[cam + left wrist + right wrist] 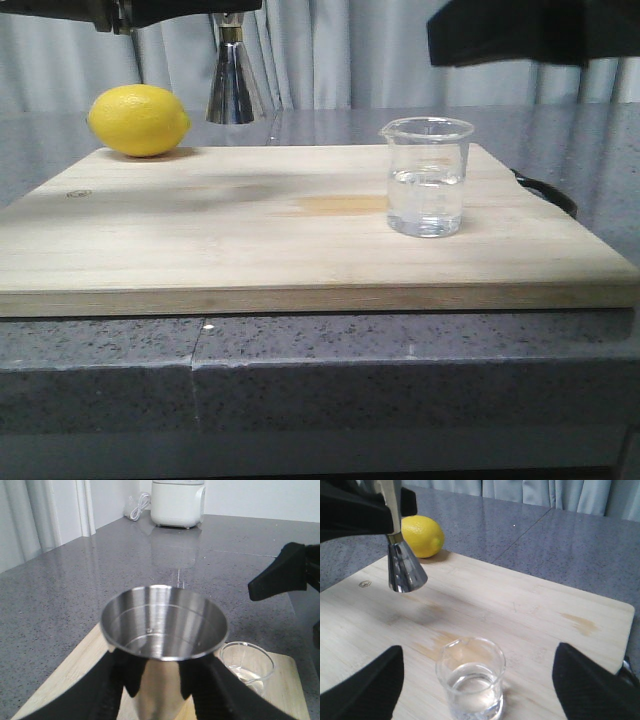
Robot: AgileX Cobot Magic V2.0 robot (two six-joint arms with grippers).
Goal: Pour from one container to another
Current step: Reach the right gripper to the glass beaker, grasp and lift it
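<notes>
The steel jigger (233, 85) hangs upright above the back left of the wooden board (250, 230), held at its waist by my left gripper (162, 675), which is shut on it. Its empty upper cup (164, 621) faces the left wrist camera; its lower cone (405, 570) shows in the right wrist view. A clear glass beaker (428, 176) with some clear liquid stands on the board's right half. My right gripper (479, 680) hovers up and to the right of the beaker (471, 677), open, still short of it.
A yellow lemon (139, 120) lies at the board's back left corner, near the jigger. A white appliance (178, 502) stands far off on the grey countertop (60, 590). A black handle (545, 192) sticks out at the board's right edge.
</notes>
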